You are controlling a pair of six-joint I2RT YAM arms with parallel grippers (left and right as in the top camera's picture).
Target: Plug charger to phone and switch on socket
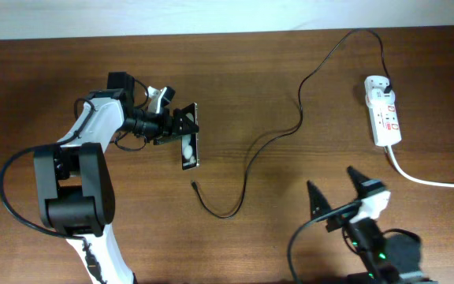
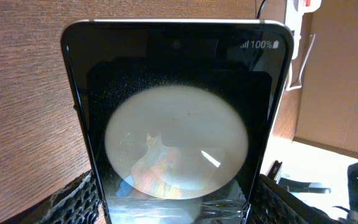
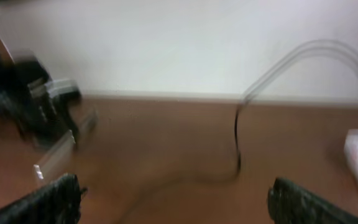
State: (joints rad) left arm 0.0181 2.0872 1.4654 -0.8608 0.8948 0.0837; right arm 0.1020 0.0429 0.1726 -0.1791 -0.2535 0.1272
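The black phone [image 1: 189,144] [image 2: 176,124] is held at its two long sides by my left gripper [image 1: 181,125] [image 2: 176,208], which is shut on it; the screen faces the wrist camera and shows a pale round shape. The charger [image 1: 247,162] is a thin black cable running from the socket [image 1: 383,110] across the table, with its connector tip [image 1: 194,186] lying free just below the phone. My right gripper [image 1: 331,180] [image 3: 174,202] stands open near the front edge, holding nothing, well right of the tip. The right wrist view is blurred; the cable [image 3: 237,143] shows ahead.
The thick white cord [image 1: 432,180] leaves the socket toward the right edge. The charger cable loops [image 1: 223,213] between the two grippers. A pale wall edge runs along the back of the wooden table [image 1: 69,71].
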